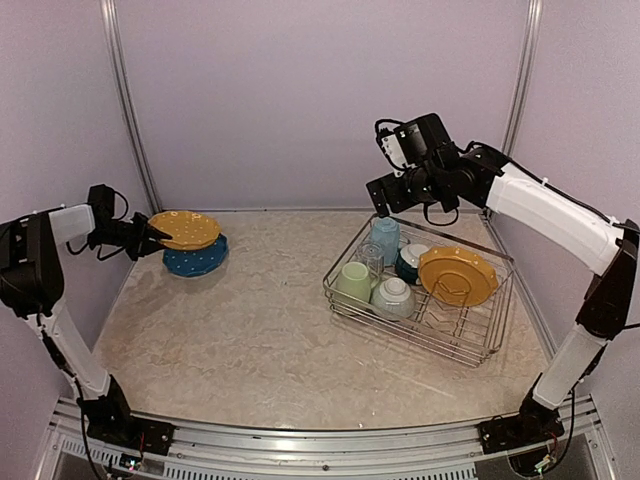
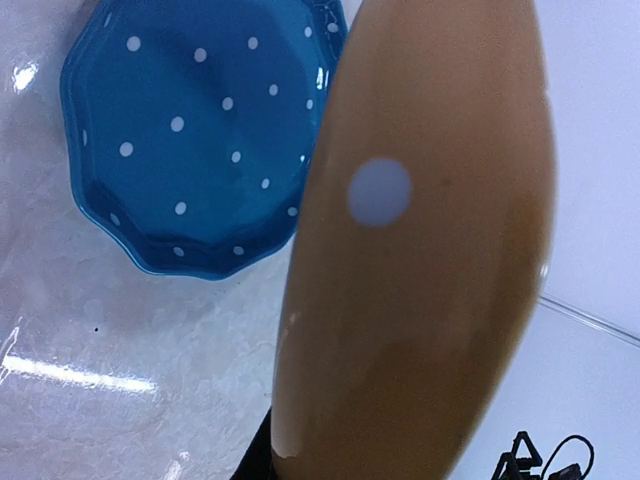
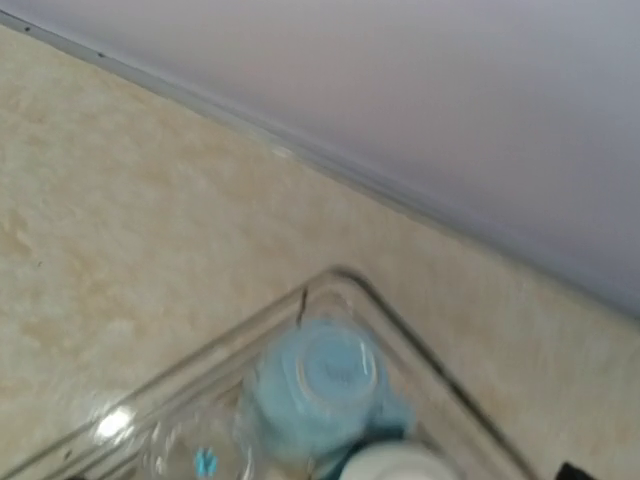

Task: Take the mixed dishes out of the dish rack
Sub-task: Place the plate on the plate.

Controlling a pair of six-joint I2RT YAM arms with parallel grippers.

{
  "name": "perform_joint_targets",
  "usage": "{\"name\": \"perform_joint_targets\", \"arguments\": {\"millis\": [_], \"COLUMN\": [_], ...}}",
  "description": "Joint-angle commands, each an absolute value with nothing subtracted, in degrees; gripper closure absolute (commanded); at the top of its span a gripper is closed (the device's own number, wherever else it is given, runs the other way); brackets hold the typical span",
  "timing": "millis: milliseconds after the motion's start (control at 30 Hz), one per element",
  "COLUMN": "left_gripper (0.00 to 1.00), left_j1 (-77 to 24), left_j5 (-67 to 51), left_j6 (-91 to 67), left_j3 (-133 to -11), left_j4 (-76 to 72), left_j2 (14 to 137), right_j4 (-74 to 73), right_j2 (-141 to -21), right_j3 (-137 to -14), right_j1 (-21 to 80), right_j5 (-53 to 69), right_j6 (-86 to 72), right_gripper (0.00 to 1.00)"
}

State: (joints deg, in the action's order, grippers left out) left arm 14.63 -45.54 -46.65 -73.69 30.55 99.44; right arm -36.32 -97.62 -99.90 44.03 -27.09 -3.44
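The left tool (image 1: 155,233) is clamped on the rim of a yellow plate (image 1: 186,228) and holds it roughly level over the blue speckled plate (image 1: 197,260), which lies flat on the worktop (image 1: 260,340) near its far-left corner. The left wrist view shows what the top view hides: the yellow plate's underside (image 2: 420,260), bearing a round white spot, and the blue plate's scalloped rim.

The right tool (image 1: 383,197) hovers above the far corner of the dish rack (image 1: 440,335), which sits towards the worktop's right edge. Its jaws are wide apart. The rack holds a light blue mug (image 1: 385,238), a clear glass (image 1: 370,258), a pale green mug (image 1: 353,282), an upturned whitish bowl (image 1: 393,297), a dark-blue white-lined bowl (image 1: 410,262) and a second yellow plate (image 1: 458,275) leaning on edge. The right wrist view is blurred and shows none of its own fingers, only the upturned light blue mug (image 3: 320,385), the clear glass and part of a bowl inside the rack's corner.
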Motion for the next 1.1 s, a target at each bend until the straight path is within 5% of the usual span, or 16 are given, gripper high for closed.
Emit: {"name": "perform_joint_targets", "arguments": {"millis": [0,400,633,1067], "left_gripper": [1.0,1.0,0.99,0.89], "left_j1": [15.0,15.0,15.0,14.9], "left_j5": [-48.0,-46.7,-46.7,-45.9], "left_j6": [-42.7,-41.2,-41.0,-41.2], "left_j3": [-78.1,-80.7,-81.9,-83.3], "left_j4": [28.5,29.4,29.3,30.1], "left_j2": [101.2,107.4,109.8,113.7], "right_j4": [-45.0,-45.9,-33.8,-42.0], "right_j2": [-91.1,-82.8,-71.4,-68.5], "right_j3": [-97.4,-95.3,-81.9,-82.0], "right_j1": [43.7,42.5,42.4,42.2], "right_j5": [-18.1,-19.7,-19.6,-25.2], "right_j6": [-14.9,-20.3,-13.4,-12.0], "right_gripper": [0.0,0.0,0.0,0.0]}}
